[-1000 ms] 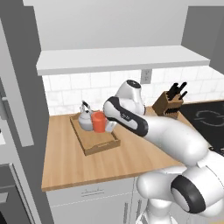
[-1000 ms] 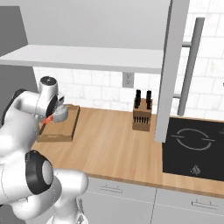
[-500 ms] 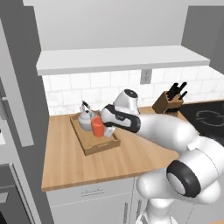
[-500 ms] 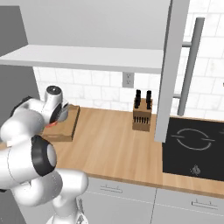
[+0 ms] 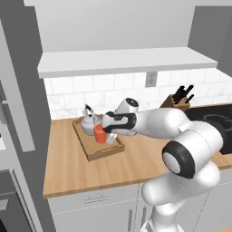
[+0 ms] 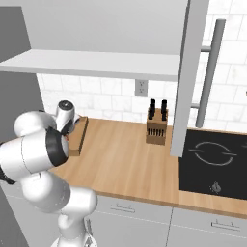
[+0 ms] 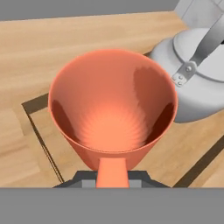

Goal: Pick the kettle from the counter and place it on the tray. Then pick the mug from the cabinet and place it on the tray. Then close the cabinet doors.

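Gripper [image 5: 105, 131] is clamped on the mug [image 7: 112, 116], held upright low over the tray [image 5: 100, 152] so it can set down level; kettle [image 7: 196, 78] already sits on the tray, close at the mug's two o'clock in the hand view, leaving tight clearance

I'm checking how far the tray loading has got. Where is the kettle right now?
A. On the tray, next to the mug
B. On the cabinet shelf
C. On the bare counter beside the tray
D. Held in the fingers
A. In the left base view the kettle sits inside the tray, at its far end, with the mug close beside it, gripped by its handle.
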Controlling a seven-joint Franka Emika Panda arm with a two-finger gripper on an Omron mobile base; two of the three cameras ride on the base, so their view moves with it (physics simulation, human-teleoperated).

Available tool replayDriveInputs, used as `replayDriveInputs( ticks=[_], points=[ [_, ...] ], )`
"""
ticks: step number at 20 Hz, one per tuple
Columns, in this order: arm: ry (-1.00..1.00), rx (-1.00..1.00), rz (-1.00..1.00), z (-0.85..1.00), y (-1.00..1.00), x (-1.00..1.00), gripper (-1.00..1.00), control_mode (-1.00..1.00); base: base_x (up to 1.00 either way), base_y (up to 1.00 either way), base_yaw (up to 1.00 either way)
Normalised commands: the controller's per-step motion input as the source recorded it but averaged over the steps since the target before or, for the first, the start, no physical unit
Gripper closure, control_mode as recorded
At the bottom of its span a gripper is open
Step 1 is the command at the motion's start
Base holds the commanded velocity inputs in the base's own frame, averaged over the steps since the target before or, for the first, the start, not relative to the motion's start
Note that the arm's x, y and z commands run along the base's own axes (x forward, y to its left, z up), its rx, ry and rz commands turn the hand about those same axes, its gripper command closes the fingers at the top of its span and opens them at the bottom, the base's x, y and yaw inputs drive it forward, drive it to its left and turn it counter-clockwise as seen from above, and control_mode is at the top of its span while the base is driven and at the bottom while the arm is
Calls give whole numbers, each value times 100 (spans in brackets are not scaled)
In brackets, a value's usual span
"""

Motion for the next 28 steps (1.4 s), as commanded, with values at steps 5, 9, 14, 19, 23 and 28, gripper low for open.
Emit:
replayDriveInputs(
  ticks=[5,9,14,19,23,28],
  points=[
    [4,0,0,-17,0,38,100,-100,0,0,0],
    [6,0,0,-17,0,22,100,-100,0,0,0],
    [4,0,0,-19,0,11,100,-100,0,0,0],
    [0,0,0,-23,0,11,100,-100,0,0,0],
    [0,0,0,-27,2,12,100,-100,0,0,0],
    [0,0,0,-21,2,11,100,-100,0,0,0]
  ],
)
